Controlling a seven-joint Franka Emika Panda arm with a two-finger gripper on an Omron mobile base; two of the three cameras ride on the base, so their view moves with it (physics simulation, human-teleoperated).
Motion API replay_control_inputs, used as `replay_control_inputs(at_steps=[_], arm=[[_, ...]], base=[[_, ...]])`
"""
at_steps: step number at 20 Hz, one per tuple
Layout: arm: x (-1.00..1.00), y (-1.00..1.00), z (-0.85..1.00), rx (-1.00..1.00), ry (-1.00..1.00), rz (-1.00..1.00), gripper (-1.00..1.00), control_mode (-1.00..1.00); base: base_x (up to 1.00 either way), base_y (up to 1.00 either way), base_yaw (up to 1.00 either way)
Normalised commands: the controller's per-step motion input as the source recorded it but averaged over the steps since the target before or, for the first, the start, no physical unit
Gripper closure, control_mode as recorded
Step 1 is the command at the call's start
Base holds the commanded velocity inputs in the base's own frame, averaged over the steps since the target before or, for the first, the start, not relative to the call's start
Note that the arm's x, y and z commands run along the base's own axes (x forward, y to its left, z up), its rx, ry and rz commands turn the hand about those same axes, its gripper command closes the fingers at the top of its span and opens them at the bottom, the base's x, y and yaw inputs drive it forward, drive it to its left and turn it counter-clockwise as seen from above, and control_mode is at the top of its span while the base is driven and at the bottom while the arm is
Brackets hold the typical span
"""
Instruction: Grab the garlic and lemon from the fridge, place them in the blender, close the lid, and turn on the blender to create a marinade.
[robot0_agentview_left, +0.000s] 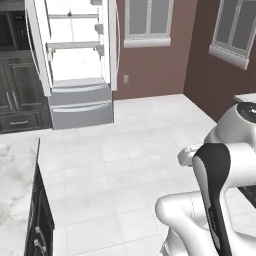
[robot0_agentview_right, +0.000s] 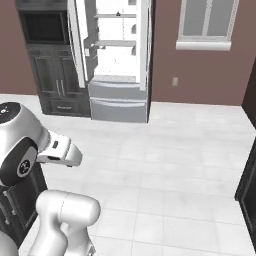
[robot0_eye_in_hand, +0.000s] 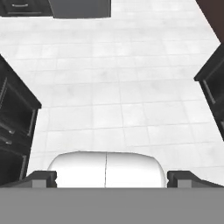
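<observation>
Two doors of the fridge (robot0_agentview_left: 75, 60) are standing open at the upper left of the left base view, and its shelves are glowing too white to make out the garlic or lemon. Nothing of the job is looking done yet; the food, the blender, its lid and the switch are all waiting. The tiled floor (robot0_agentview_right: 165, 165) is lying between the robot and the fridge. At the bottom of the hand view, the gripper (robot0_eye_in_hand: 106, 177) is sitting wide open, holding nothing.
</observation>
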Motion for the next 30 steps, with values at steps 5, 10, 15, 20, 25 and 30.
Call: replay_control_inputs(at_steps=[5,10,15,20,25,30], arm=[[0.00,0.00,0.00,0.00,0.00,0.00,-1.00,1.00],[0.00,0.00,0.00,0.00,0.00,0.00,-1.00,1.00],[0.00,0.00,0.00,0.00,0.00,0.00,-1.00,1.00],[0.00,0.00,0.00,0.00,0.00,0.00,-1.00,1.00],[0.00,0.00,0.00,0.00,0.00,0.00,-1.00,1.00],[0.00,0.00,0.00,0.00,0.00,0.00,-1.00,1.00]], base=[[1.00,0.00,0.00],[1.00,0.01,0.00],[1.00,0.09,0.00],[1.00,0.21,0.00],[1.00,0.41,0.00],[1.00,0.48,0.00]])
